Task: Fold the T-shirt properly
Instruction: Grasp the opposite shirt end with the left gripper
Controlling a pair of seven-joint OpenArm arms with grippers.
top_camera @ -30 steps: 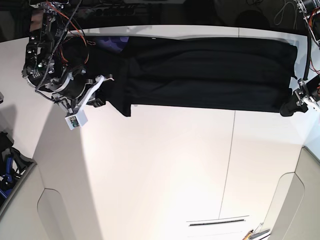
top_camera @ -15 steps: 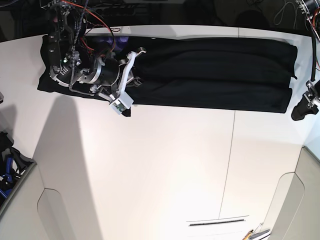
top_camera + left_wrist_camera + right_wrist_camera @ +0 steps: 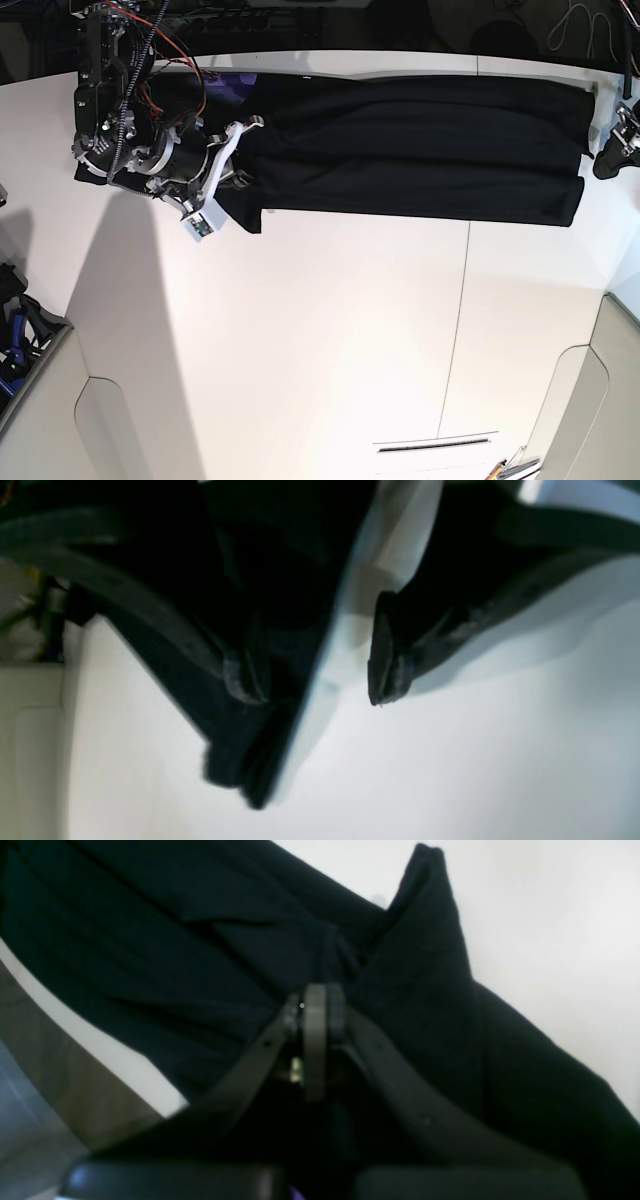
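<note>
T-shirt (image 3: 420,150) stretched along table's (image 3: 330,340) far edge, right gripper (image 3: 240,165) above its left end, left gripper (image 3: 612,150) just beyond its right end

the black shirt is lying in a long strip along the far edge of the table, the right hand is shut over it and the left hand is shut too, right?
One thing is off: the left hand is open, not shut. The left wrist view shows its two fingers spread apart with bare table between them. The rest holds: the T-shirt lies in a long strip along the table's far edge, and the right hand is shut over it.

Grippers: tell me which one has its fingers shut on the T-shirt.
Neither: the right gripper's fingers are shut on nothing, above the black T-shirt. The left gripper has its fingers spread, with nothing between them.
</note>
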